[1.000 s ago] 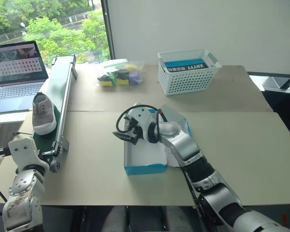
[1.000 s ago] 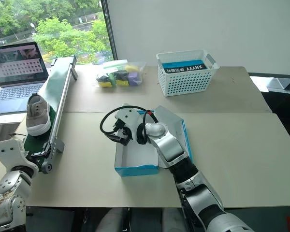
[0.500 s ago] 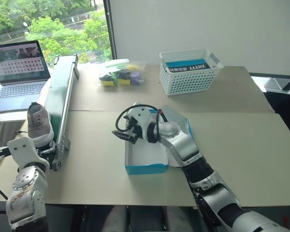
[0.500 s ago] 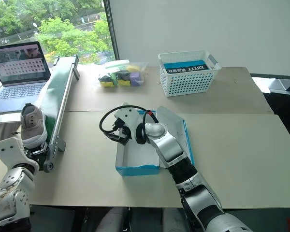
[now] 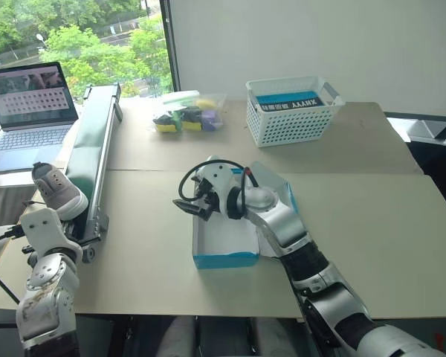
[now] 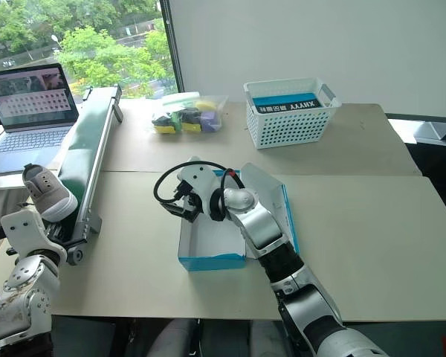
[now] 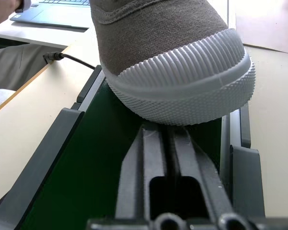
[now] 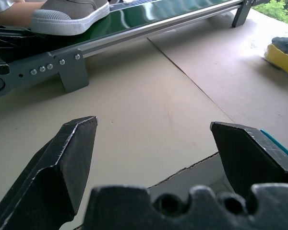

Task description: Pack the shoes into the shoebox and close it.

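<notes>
A grey shoe (image 5: pixel 57 190) sits at the near end of the green conveyor (image 5: pixel 89 152) on the left of the bench (image 5: pixel 372 223), its toe tipped toward the belt's end. The left end effector (image 7: pixel 170 158) is closed just beneath the toe, with nothing between its fingers. The open blue shoebox (image 5: pixel 224 245), white and empty inside, lies mid-bench. The right end effector (image 8: pixel 153 158) hovers over the box's far left corner with its jaws wide apart, holding nothing.
</notes>
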Motion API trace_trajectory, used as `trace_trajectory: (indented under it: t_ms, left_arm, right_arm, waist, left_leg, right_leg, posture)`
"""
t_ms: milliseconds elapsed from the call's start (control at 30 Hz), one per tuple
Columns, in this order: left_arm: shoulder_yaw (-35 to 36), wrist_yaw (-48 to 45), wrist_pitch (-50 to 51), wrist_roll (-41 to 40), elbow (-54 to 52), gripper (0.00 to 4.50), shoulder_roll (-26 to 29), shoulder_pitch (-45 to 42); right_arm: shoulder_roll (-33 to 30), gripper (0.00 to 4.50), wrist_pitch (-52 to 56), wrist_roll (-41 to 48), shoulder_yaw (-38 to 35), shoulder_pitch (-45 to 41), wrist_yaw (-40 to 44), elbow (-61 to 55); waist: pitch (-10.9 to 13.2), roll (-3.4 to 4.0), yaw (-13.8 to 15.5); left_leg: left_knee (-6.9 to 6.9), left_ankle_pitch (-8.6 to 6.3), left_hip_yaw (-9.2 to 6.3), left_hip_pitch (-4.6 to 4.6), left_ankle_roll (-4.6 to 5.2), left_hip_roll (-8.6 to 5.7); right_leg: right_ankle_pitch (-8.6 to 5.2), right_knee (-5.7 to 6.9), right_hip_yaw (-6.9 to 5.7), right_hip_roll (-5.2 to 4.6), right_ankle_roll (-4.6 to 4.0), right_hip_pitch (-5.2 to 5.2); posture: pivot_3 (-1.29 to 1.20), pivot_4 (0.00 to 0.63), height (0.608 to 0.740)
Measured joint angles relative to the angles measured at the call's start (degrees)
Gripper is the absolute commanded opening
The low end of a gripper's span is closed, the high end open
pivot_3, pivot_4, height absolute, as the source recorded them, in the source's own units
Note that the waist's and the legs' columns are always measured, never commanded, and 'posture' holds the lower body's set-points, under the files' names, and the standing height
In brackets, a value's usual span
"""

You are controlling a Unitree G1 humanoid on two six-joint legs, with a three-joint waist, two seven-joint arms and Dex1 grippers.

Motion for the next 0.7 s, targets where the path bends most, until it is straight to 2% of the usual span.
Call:
trace_trajectory:
  t_ms: [133, 300, 433, 533, 667, 700]
  left_arm:
    - [-0.9, 1.3, -0.1, 2.2, 0.0, 0.03, 0.3, 0.0]
    - [-9.0, 3.7, 0.1, 13.6, -1.3, 0.03, 6.6, 2.8]
    - [-11.6, 4.5, 0.1, 17.8, -2.7, 1.17, 6.1, 3.4]
    - [-12.4, 4.3, 0.2, 19.4, -3.9, 2.39, 5.8, 3.9]
    - [-13.9, 4.5, 0.5, 23.6, -5.2, 3.75, 7.1, 4.5]
    - [-14.2, 4.8, 0.6, 24.8, -5.6, 4.24, 7.1, 4.7]
  right_arm:
    - [0.1, 4.5, 0.0, 0.0, -0.2, 0.0, -0.1, 0.0]
    - [0.3, 4.5, 0.0, 0.0, -0.3, 0.0, -0.1, 0.0]
    - [0.3, 4.5, 0.0, 0.0, -0.3, 0.1, -0.1, 0.0]
    - [0.3, 4.5, 0.0, 0.0, -0.3, 0.1, -0.1, 0.0]
    - [0.4, 4.5, 0.0, 0.0, -0.3, 0.1, 0.0, 0.0]
    - [0.4, 4.5, 0.0, 0.0, -0.3, 0.1, 0.0, 0.0]
  waist:
    - [0.0, 0.0, 0.0]
    - [0.0, 0.0, -0.3]
    - [0.0, 0.0, -0.3]
    - [0.0, 0.0, -0.3]
    - [0.0, 0.01, -0.4]
    - [0.0, 0.0, -0.3]
  left_leg:
    - [0.0, 0.0, 0.01, 0.0, 0.0, 0.0]
    - [-0.05, 0.0, 0.02, 0.0, 0.0, 0.0]
    - [-0.06, 0.0, -0.03, -0.02, -0.01, 0.02]
    - [-0.07, 0.0, -0.04, -0.04, -0.01, 0.03]
    - [-0.07, 0.0, -0.03, -0.04, -0.01, 0.02]
    - [-0.07, 0.0, -0.03, -0.04, -0.01, 0.01]
  right_leg:
    - [0.0, 0.0, 0.0, 0.01, 0.0, 0.0]
    - [0.0, -0.01, 0.01, 0.03, 0.0, -0.03]
    - [0.0, -0.01, 0.03, 0.02, 0.0, -0.07]
    - [0.01, 0.01, 0.03, 0.02, -0.01, -0.13]
    - [0.01, 0.0, 0.04, 0.02, -0.01, -0.11]
    - [0.01, 0.0, 0.04, 0.01, -0.01, -0.11]
  posture:
    - [0.0, 0.15, 0.738]
    - [0.0, 0.15, 0.738]
    - [0.0, 0.15, 0.738]
    - [0.0, 0.15, 0.738]
    - [0.0, 0.15, 0.738]
    - [0.0, 0.15, 0.738]
